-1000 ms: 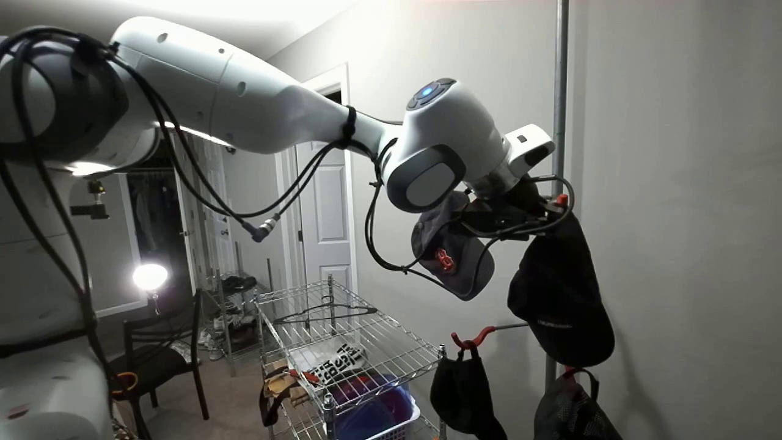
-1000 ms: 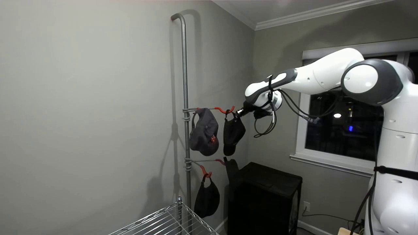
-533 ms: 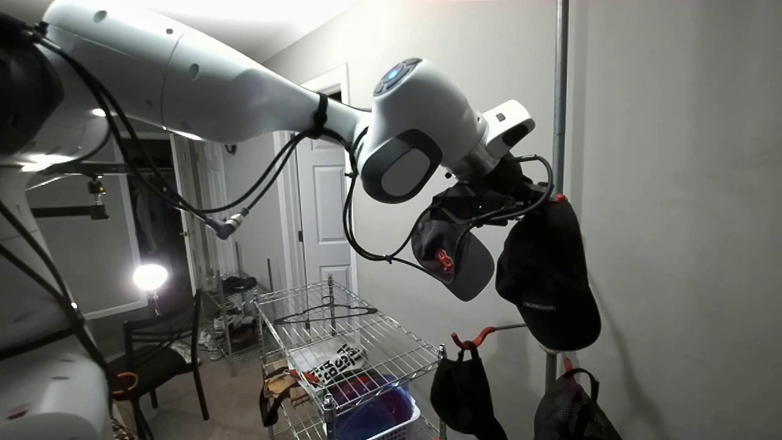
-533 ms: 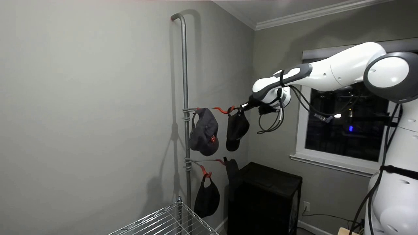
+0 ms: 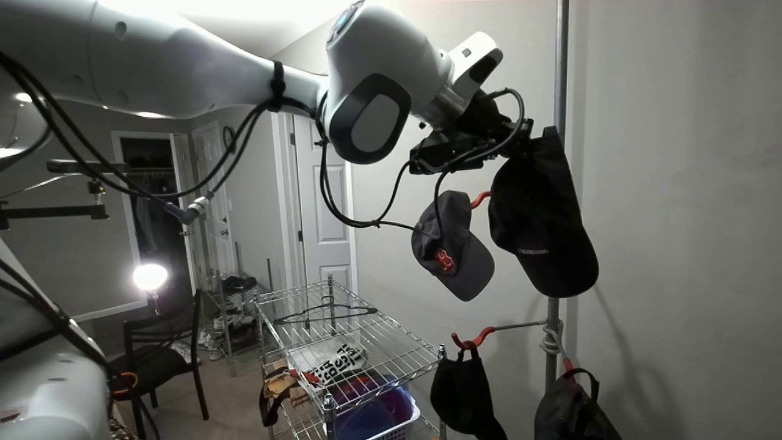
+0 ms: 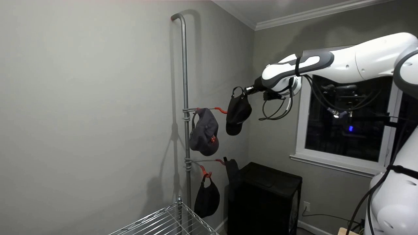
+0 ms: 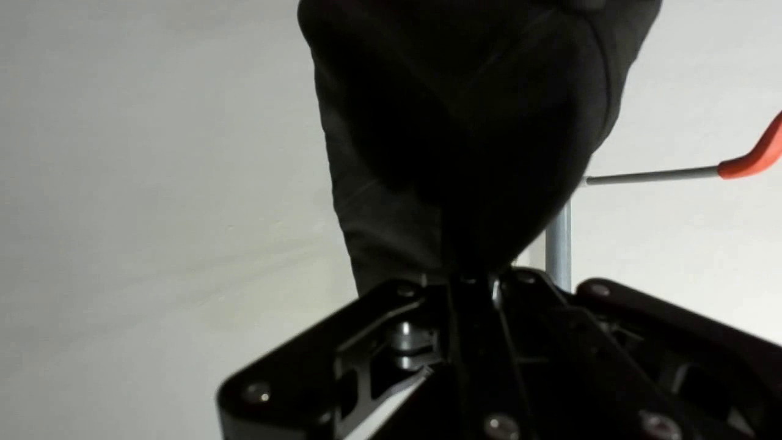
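My gripper [image 7: 475, 280] is shut on the upper edge of a black cap [image 7: 464, 116], near its strap. The cap hangs brim down from the fingers, in both exterior views [image 5: 540, 226] [image 6: 239, 111]. Its strap loop stands free above the bare end of a red-tipped hook [image 6: 220, 110], apart from it. The fingertips are partly hidden by the cap. A dark grey cap [image 5: 455, 250] with a red logo hangs on a neighbouring hook, also in an exterior view [image 6: 205, 132].
A metal pole [image 6: 185, 71] bears the hooks by the wall. Lower down hang a black cap [image 5: 462, 391] and a mesh-backed cap [image 5: 568, 409]. A wire shelf [image 5: 330, 406] with a hanger [image 5: 324, 313] stands below. A black cabinet [image 6: 264, 202] stands near the corner.
My gripper has moved up and back toward the robot's base with the black cap. The cap's strap has come off the red hook, which is now bare.
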`<state>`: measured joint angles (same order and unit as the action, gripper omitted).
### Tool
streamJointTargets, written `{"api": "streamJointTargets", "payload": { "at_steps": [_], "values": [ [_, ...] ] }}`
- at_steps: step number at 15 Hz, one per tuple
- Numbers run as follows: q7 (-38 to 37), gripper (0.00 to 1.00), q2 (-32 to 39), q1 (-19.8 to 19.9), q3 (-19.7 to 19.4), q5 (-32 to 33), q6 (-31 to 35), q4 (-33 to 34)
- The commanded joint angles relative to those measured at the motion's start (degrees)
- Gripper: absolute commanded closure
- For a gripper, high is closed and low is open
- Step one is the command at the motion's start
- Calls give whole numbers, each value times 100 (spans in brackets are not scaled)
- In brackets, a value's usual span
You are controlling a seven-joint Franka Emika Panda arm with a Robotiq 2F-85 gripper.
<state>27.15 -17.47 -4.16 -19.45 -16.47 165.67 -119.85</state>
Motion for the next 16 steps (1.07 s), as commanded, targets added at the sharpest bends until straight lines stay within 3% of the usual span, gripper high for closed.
{"api": "streamJointTargets", "payload": {
  "at_steps": [1, 4, 7, 12, 16],
  "values": [
    [-766, 96, -462, 623, 468, 743, -58, -281],
    [-1394, 96, -859, 1230, 825, 1551, -717, -403],
    [-1241, 96, -1451, 1292, 921, 2007, -1752, -696],
    [-928, 96, -2385, 939, 1129, 2239, -3395, -1328],
    [-830, 96, -2722, 511, 1395, 2261, -4189, -1695]
  ]
}}
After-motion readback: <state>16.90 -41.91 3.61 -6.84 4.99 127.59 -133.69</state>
